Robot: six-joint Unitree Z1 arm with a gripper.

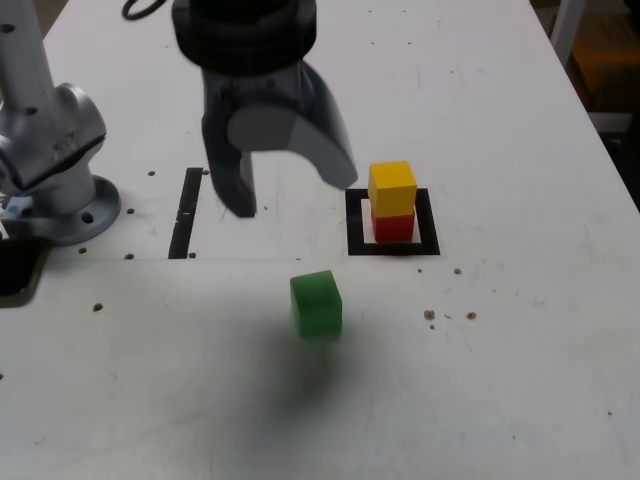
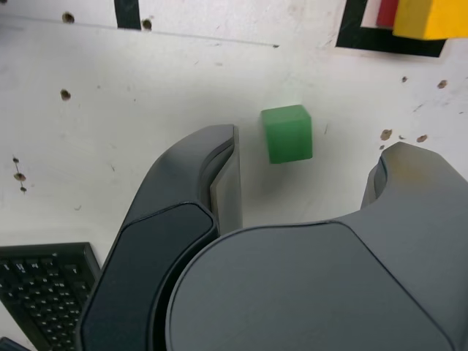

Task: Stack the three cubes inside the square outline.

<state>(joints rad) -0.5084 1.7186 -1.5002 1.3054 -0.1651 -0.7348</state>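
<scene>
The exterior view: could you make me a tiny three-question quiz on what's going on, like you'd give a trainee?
1. True or false: the yellow cube rests on top of the red cube.
2. Multiple choice: where is the green cube?
a) inside the square outline
b) on the table, outside the square outline
c) on the straight black strip
3. Fill in the blank: the jaws of the gripper stand ____, with nothing held between them.

Key: 1 true; 2 b; 3 open
</scene>
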